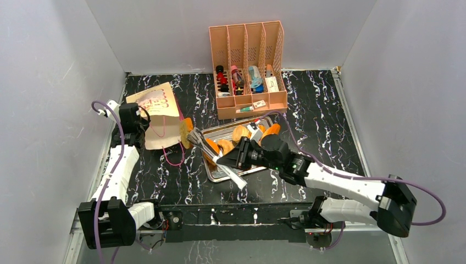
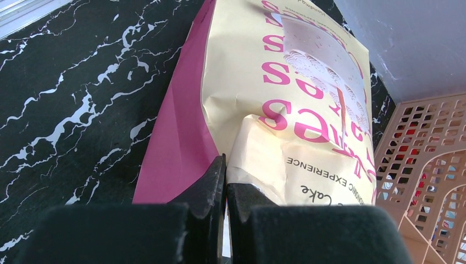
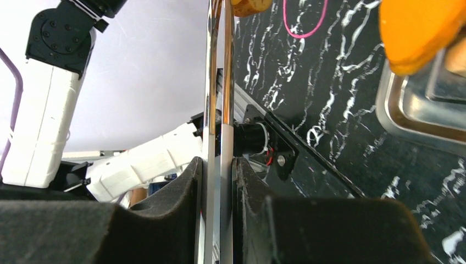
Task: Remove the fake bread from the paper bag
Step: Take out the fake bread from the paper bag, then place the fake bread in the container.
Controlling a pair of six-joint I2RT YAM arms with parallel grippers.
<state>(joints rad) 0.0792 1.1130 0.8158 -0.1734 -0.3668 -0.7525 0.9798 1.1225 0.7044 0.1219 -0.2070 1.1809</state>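
Note:
The cream paper bag (image 1: 156, 113) with pink sides lies on its side at the left, mouth toward the tray. My left gripper (image 1: 142, 126) is shut on the bag's edge; the left wrist view shows the fingers (image 2: 211, 187) pinched on the paper (image 2: 297, 99). My right gripper (image 1: 228, 160) is shut on silver tongs (image 1: 211, 154), clamped between its fingers in the right wrist view (image 3: 218, 137). The tongs' tips reach an orange-brown fake bread (image 1: 187, 131) at the bag's mouth, also seen in the right wrist view (image 3: 247, 5). Whether the tongs grip it I cannot tell.
A metal tray (image 1: 217, 175) in the middle holds several fake breads (image 1: 240, 133). A peach slotted organizer (image 1: 248, 66) with small items stands behind it. The bag's pink cord handle (image 1: 175, 158) trails on the black marbled table. Grey walls close in on three sides.

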